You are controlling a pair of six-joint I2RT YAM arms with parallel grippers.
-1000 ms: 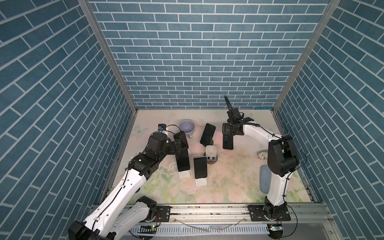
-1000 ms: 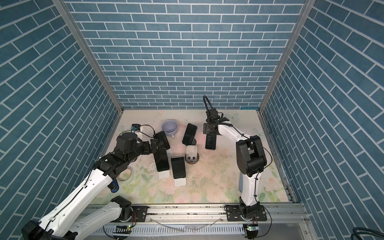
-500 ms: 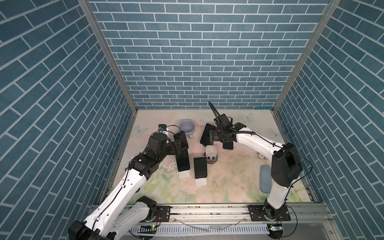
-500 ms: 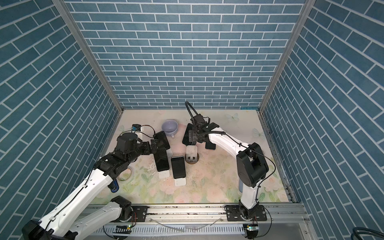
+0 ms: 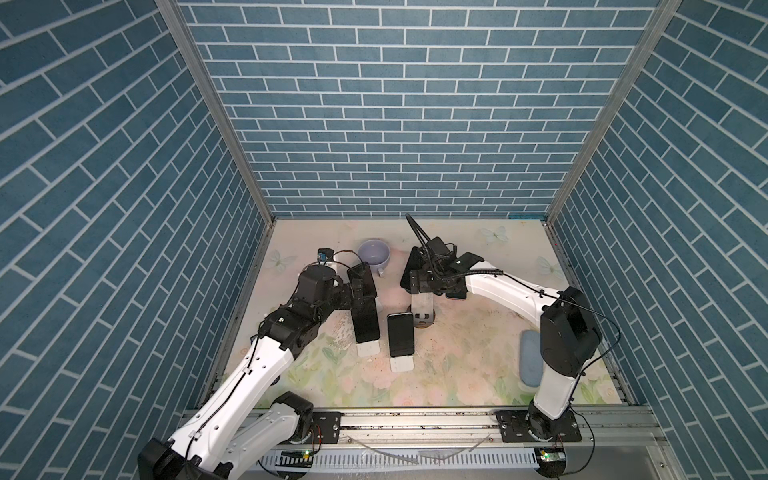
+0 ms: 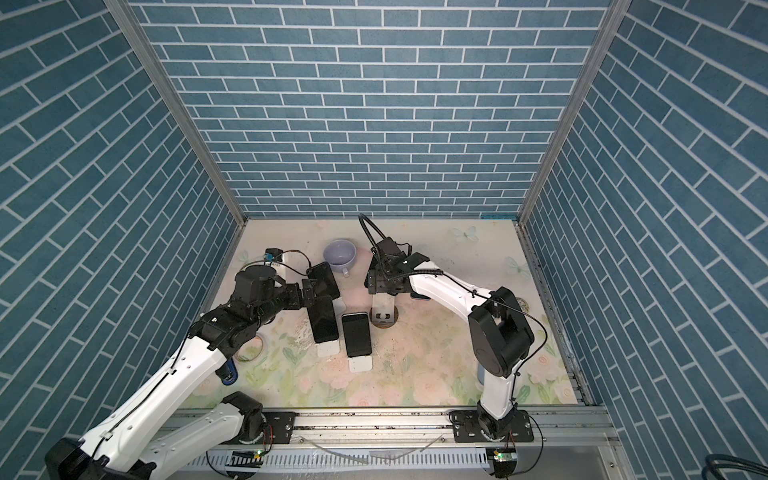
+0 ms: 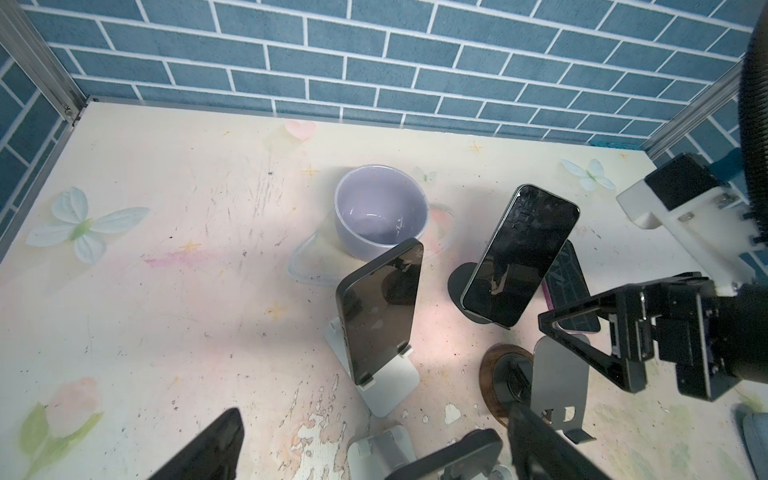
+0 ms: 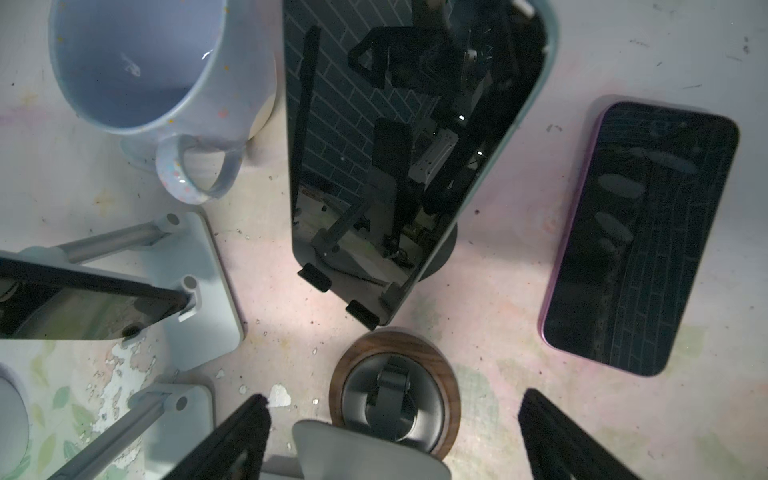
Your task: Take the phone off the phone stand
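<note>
The right end effector [image 8: 392,399] hangs wide open and empty over the empty stand [image 8: 374,453], whose grey plate shows between its fingers. Just beyond it the phone [image 8: 374,166] leans in a black stand [image 7: 459,286], its lower edge resting on the stand's two lips. Beside it a purple phone [image 8: 640,237] lies flat on the desk [image 7: 166,208], clear of any stand. A mug [image 8: 245,91] sits on the phone's other side. The left end effector [image 7: 374,409] is spread fully too and grips nothing. It hovers near a second phone [image 7: 382,307] propped in a white stand [image 7: 395,382] in front of the mug. Nearer the arms' bases, a front phone [image 5: 401,334] stands on its own white support.
</note>
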